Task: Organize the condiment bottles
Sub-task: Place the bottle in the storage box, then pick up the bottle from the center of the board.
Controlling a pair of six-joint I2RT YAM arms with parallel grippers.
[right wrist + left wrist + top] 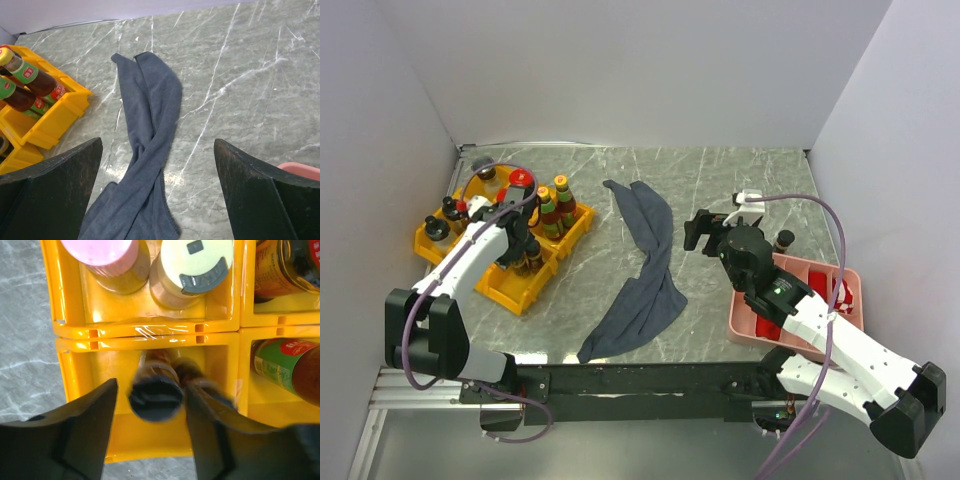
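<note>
Yellow bins at the left hold the condiment bottles: a red-lidded jar, slim orange-capped sauce bottles and tiny black-capped bottles. My left gripper hangs over the bins. In the left wrist view it is open around a black-capped bottle standing in a front compartment, with a gap on the left side. A pink-capped shaker and a yellow-capped shaker stand behind. My right gripper is open and empty above the table, with the cloth off to its left. One dark-capped bottle stands by the pink tray.
A grey-blue cloth lies twisted along the table's middle, also in the right wrist view. A pink tray with red packets sits at the right under my right arm. White walls close three sides.
</note>
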